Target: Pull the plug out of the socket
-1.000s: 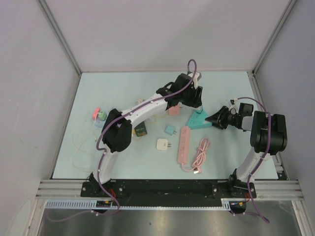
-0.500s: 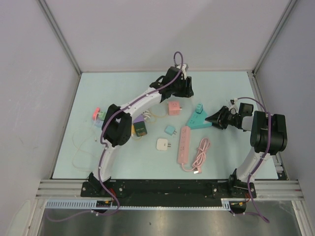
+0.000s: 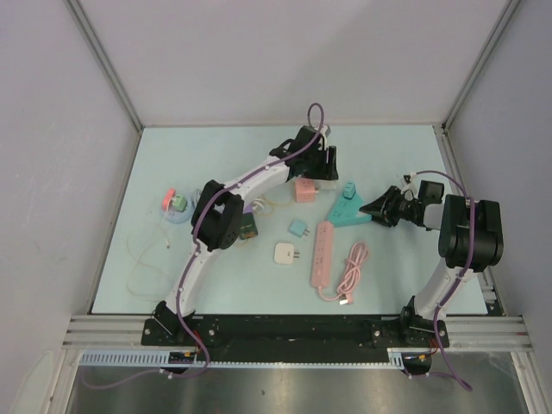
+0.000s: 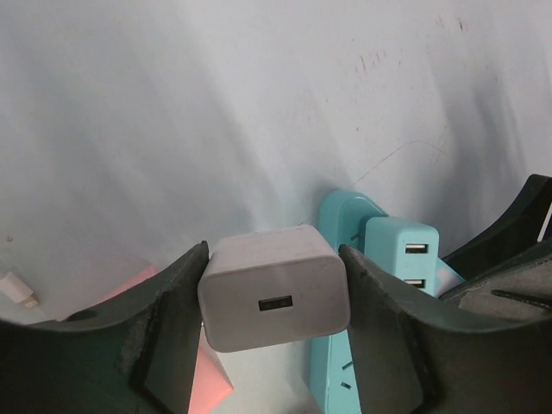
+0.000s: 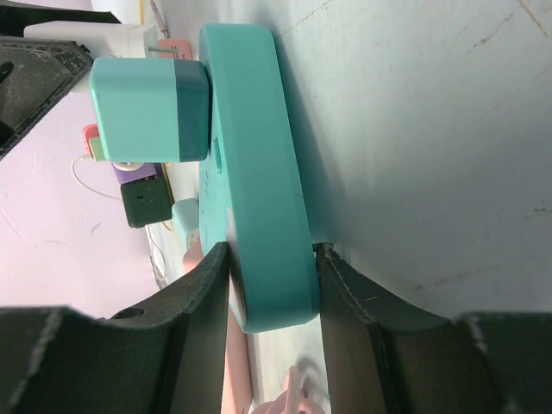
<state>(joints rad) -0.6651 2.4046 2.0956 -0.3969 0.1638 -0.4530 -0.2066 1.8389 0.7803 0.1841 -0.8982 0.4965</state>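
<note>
A white plug (image 4: 274, 287) with one USB port sits pinched between my left gripper's fingers (image 4: 164, 336), clear of the socket. The left gripper (image 3: 320, 175) hovers left of and behind the teal socket (image 3: 343, 210). This socket is a teal wedge-shaped strip (image 5: 259, 172) lying on the table. A teal plug (image 5: 147, 108) with two USB ports (image 4: 401, 250) is still plugged into it. My right gripper (image 5: 272, 263) is shut on the socket's near end, one finger on top and one underneath; in the top view it (image 3: 373, 210) reaches in from the right.
A pink power strip (image 3: 323, 253) and a coiled pink cable (image 3: 352, 274) lie in front of the socket. A white charger (image 3: 286, 254), a small teal charger (image 3: 298, 228), a pink cube adapter (image 3: 304, 189) and a green adapter (image 3: 248, 226) lie nearby. More small items (image 3: 177, 203) sit at the left.
My left gripper has moved left from over the socket and come down, leaving the teal plug on the socket in plain view. The right gripper and the socket have stayed put.
</note>
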